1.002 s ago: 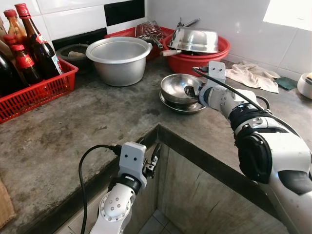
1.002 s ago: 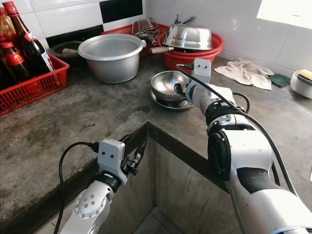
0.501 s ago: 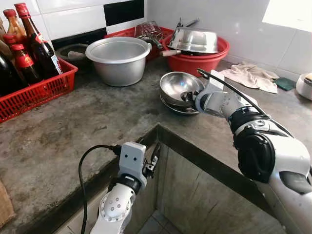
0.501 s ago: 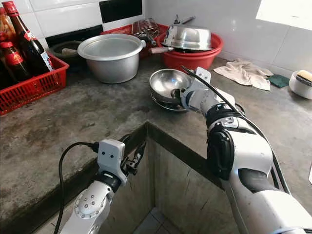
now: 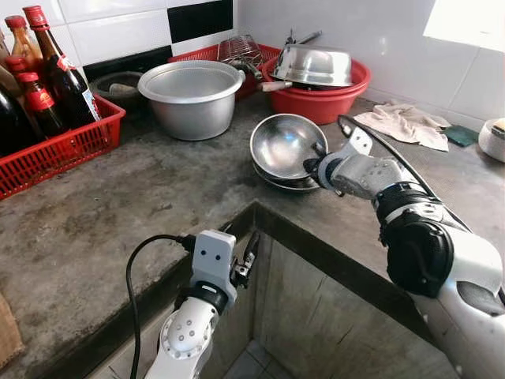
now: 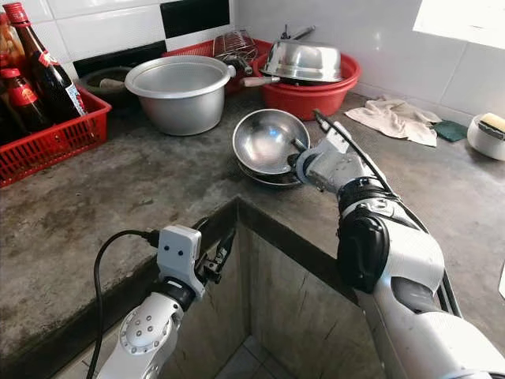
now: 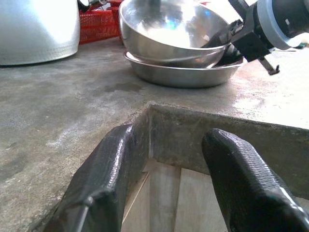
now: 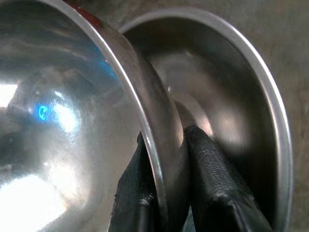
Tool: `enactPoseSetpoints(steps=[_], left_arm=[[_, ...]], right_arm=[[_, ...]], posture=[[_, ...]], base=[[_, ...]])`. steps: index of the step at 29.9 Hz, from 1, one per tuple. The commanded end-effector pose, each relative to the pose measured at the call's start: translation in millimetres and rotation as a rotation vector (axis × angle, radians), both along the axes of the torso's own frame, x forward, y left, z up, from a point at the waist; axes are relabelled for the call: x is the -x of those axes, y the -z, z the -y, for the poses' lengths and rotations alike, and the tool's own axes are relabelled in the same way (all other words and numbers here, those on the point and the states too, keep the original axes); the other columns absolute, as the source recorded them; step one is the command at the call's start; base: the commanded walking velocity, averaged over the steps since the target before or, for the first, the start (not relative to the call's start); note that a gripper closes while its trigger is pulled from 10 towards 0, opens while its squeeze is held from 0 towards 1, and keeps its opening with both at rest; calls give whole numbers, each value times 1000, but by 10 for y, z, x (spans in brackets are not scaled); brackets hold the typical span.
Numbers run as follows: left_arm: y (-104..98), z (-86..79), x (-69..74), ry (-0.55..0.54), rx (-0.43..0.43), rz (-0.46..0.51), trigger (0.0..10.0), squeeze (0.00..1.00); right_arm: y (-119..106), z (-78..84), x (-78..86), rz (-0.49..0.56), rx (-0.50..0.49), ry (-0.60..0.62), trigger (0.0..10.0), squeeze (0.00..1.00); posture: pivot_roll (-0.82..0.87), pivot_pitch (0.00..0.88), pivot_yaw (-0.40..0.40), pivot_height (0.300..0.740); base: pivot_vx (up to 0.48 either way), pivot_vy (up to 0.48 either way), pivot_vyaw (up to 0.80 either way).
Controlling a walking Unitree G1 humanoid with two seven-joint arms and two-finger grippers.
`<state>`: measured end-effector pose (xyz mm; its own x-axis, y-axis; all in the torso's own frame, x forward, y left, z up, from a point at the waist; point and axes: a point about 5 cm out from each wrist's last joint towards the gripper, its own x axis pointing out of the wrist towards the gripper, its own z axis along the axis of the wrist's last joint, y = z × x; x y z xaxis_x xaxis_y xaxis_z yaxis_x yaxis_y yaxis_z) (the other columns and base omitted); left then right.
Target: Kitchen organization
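A shiny steel bowl (image 5: 284, 144) is tilted up on its edge over a second, shallower steel bowl (image 5: 293, 183) that rests on the grey counter (image 5: 158, 197). My right gripper (image 5: 315, 163) is shut on the tilted bowl's rim (image 8: 145, 121), one finger inside and one outside. The lower bowl (image 8: 241, 96) lies just under the held one. My left gripper (image 5: 248, 257) hangs open at the counter's inner corner, holding nothing; its fingers (image 7: 101, 183) frame the counter edge.
A big aluminium pot (image 5: 192, 95) stands at the back. A red basin (image 5: 319, 99) holds an upturned steel bowl (image 5: 314, 65). A red crate (image 5: 55, 142) of bottles (image 5: 61, 71) sits at the left. A cloth (image 5: 406, 122) lies at the right. The counter has a notch (image 5: 316, 316) in front.
My right gripper has lifted and tipped the upper bowl from lying flat in the lower one to standing on its edge, opening toward the front. The left arm has stayed still.
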<state>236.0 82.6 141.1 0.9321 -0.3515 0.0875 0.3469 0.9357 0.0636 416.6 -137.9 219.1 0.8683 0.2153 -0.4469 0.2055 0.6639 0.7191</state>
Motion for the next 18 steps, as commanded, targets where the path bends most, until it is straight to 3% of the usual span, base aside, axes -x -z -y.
enactPoseSetpoints(steps=[1,6,11,17,18], left_arm=[[-41,-1,-12,-4,-9,18,10000,0],[-50,1,-34,2,-14,23,10000,0],[-61,-2,-55,9,-10,28,10000,0],[-66,8,-70,18,-10,29,10000,0],[-70,14,-74,23,-7,31,10000,0]], right_arm=[[55,9,13,-10,-77,18,0,0],[73,30,35,19,-182,25,0,0],[-50,92,214,322,-33,46,0,0],[-79,98,520,515,209,39,0,0],[-85,106,630,554,271,49,0,0]], posture=[[117,57,-49,740],[112,47,-39,740],[100,41,-22,740],[90,41,-12,740],[86,42,-8,740]], base=[[0,0,0],[0,0,0],[0,0,0],[0,0,0],[0,0,0]])
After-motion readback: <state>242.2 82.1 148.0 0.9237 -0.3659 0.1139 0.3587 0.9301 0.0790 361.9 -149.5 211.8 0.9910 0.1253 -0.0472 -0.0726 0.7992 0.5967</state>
